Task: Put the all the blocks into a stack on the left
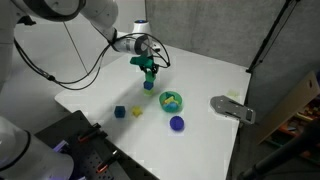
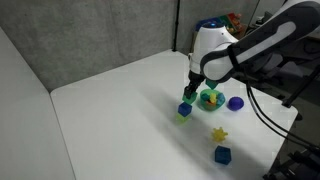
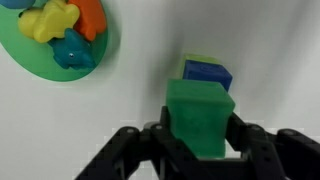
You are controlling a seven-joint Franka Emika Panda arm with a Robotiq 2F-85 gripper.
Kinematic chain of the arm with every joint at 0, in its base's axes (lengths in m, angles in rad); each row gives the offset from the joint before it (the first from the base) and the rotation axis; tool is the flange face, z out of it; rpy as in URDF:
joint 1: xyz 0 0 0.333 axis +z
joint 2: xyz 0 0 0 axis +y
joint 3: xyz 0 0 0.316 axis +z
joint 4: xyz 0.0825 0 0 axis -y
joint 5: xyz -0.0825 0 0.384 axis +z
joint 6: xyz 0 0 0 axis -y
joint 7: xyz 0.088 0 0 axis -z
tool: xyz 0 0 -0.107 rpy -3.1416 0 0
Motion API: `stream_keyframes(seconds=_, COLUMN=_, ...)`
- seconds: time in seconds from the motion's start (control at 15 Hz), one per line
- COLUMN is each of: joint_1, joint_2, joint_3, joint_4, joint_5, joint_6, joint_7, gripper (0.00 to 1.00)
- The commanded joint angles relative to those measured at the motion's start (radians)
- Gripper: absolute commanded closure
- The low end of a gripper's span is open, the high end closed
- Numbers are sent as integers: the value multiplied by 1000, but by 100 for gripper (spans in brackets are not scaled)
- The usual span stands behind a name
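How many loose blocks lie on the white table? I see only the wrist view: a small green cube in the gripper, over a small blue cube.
Observer: Two, in an exterior view: another small blue cube and a small yellow piece beside it.
Operator: What is under the blue cube in my view?
Observer: In an exterior view that blue cube sits on a light green cube.
Operator: Is my held green cube touching it?
Observer: In an exterior view the held green cube seems to hang just above it, with a gap between.
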Motion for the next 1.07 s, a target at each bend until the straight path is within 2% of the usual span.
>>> stream_keyframes(seconds=0.0, joint_1=12, joint_2=35, joint_3=-1, joint_4=72, joint_5=-11, joint_6=-60, joint_7=23, gripper=73)
stream_keyframes(seconds=0.53, joint_1=16, joint_2=54, joint_3=11, joint_4=99, joint_5=-2, joint_6=-122, joint_7=25, gripper=73)
stream_keyframes(seconds=1.0, joint_1=23, joint_2=75, joint_3=14, joint_4=114, joint_5=-3, joint_6=-106, joint_7=38, gripper=73)
